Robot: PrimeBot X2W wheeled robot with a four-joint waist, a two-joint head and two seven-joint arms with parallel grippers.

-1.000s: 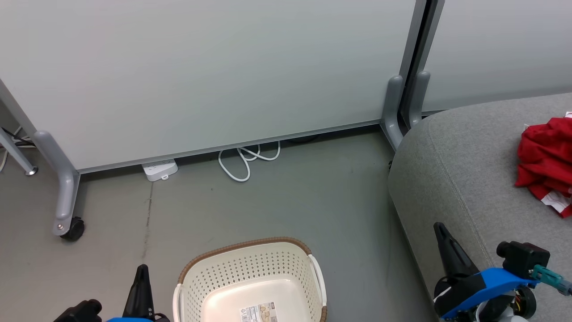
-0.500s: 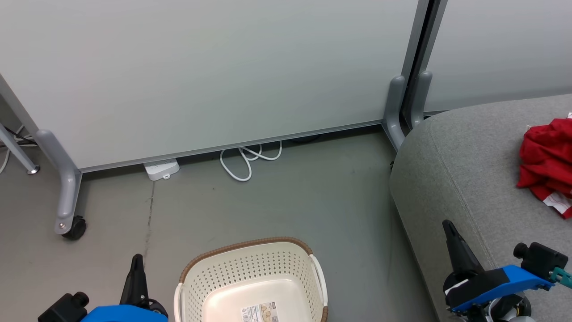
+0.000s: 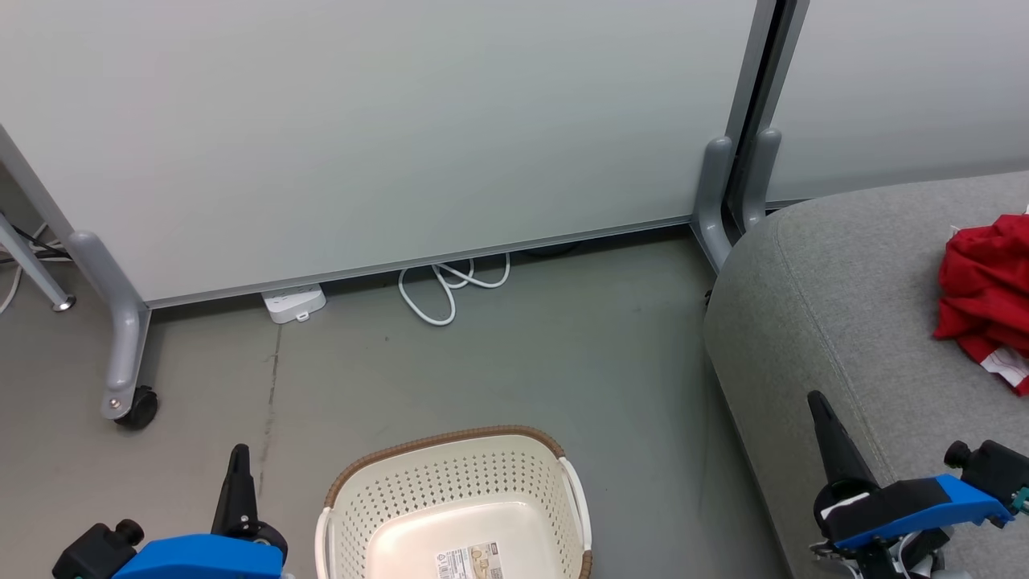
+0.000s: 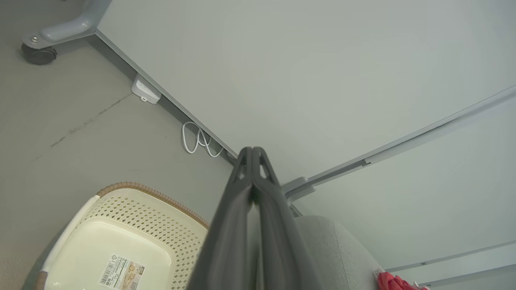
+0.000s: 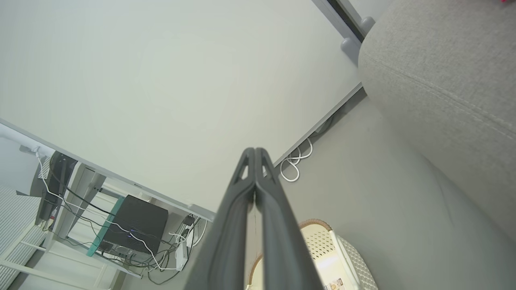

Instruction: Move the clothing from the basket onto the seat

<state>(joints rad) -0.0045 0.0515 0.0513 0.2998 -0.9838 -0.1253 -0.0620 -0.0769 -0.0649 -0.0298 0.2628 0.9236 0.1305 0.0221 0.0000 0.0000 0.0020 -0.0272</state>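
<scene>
The cream basket [image 3: 450, 482] stands on the floor at the bottom centre, with a paper label on its bare bottom; it also shows in the left wrist view [image 4: 133, 213] and the right wrist view [image 5: 346, 257]. Red clothing [image 3: 985, 289] lies crumpled on the grey seat [image 3: 844, 305] at the right edge, and a red scrap of clothing [image 4: 397, 282] shows on the seat [image 4: 334, 249]. My left gripper [image 3: 238, 458] is shut and holds nothing, left of the basket. My right gripper [image 3: 820, 406] is shut and holds nothing, over the seat's front corner.
A pale partition wall [image 3: 362, 137] on wheeled grey feet [image 3: 125, 362] runs behind the floor. A white power strip [image 3: 293, 304] and a looped white cable [image 3: 446, 289] lie at its base. Desks and cables [image 5: 121, 237] show beyond the partition.
Both grippers have shifted a little in the head view, the left one showing more of its blue body. The basket and the clothing stay where they were.
</scene>
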